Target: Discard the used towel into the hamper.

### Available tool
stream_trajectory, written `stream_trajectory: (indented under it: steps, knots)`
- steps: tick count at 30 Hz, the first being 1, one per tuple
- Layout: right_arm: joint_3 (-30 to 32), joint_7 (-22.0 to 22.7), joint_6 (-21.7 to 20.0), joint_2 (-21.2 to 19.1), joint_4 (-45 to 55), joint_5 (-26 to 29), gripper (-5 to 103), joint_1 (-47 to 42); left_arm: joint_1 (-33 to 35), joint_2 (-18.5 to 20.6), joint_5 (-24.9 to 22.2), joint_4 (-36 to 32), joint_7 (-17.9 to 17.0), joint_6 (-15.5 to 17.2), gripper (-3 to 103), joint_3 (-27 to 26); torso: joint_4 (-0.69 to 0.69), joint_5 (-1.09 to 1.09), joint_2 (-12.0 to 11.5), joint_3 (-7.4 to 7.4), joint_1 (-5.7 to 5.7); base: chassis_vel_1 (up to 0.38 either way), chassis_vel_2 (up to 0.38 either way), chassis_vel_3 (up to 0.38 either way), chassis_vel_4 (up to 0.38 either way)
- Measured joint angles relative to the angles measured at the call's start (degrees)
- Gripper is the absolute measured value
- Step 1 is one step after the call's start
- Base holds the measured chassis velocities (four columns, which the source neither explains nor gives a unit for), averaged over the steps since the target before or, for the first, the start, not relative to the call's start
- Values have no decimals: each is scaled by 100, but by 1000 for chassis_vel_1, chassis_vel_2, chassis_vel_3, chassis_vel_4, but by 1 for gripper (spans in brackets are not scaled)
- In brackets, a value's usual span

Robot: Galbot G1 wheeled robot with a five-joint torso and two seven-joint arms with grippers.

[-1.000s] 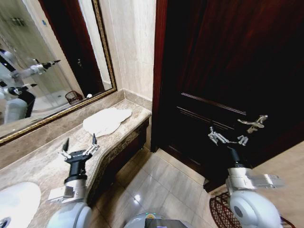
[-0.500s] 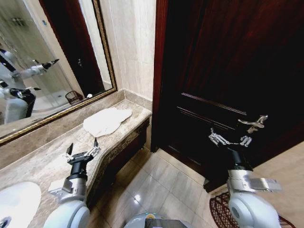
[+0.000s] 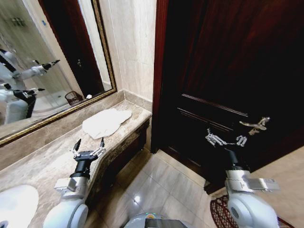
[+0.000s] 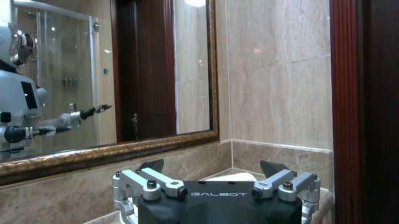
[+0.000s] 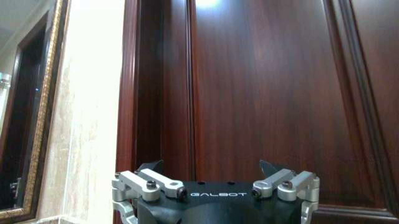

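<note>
The used towel (image 3: 105, 122) is white and lies crumpled on the marble counter (image 3: 42, 164) near its far corner, below the mirror. My left gripper (image 3: 88, 144) hovers open over the counter, a short way in front of the towel, with nothing between its fingers. In the left wrist view that gripper (image 4: 212, 165) points at the corner, and a bit of the towel (image 4: 240, 177) peeks out beyond it. The right gripper (image 3: 226, 139) is open and held up before the dark wooden door; the right wrist view shows it (image 5: 212, 165) empty. The hamper (image 3: 217, 211) stands on the floor beside my right arm, partly hidden.
A gold-framed mirror (image 3: 47, 61) lines the wall behind the counter and reflects my arms. A white sink (image 3: 14, 202) sits at the near left. The door (image 3: 228, 61) has a lever handle (image 3: 256, 125). Tiled floor (image 3: 156, 183) lies open between counter and door.
My left gripper has crept forward and a little to the right toward the towel. The right gripper has barely moved. The towel lies as before.
</note>
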Motion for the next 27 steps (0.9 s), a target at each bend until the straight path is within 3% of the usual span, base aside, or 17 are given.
stream_trajectory:
  steps: [6,10,12,15,20,23,27]
  knots:
    - [-44,-16,20,14,13,1,100,-48,-24,-1,-37,34,-32,-26,100,9,-2,1,-1,0,1,-125,107,115,-110]
    - [-144,54,125,6,14,33,100,-49,-118,112,-329,120,-221,9,100,2,0,0,-2,1,2,-77,91,89,-100]
    - [-254,179,150,27,31,-63,100,-94,-297,359,-836,323,-461,167,100,-77,0,1,-3,1,3,-23,72,52,-47]
    - [-278,215,170,53,38,-226,100,-176,-552,705,-1217,695,-603,350,100,-275,-2,-2,-2,1,1,-2,21,17,-12]
    - [-267,271,148,66,85,-220,100,-260,-953,1231,-1678,1363,-634,504,100,-409,-1,-2,-1,0,-1,0,0,0,0]
    - [-197,296,174,47,88,-198,100,-318,-1535,1771,-2135,2085,-636,500,100,-251,-1,-2,-1,0,-1,0,0,0,0]
    - [-159,375,223,-36,133,-109,100,-391,-1970,2046,-2594,2410,-595,709,100,-116,-2,-1,-2,1,0,0,0,0,0]
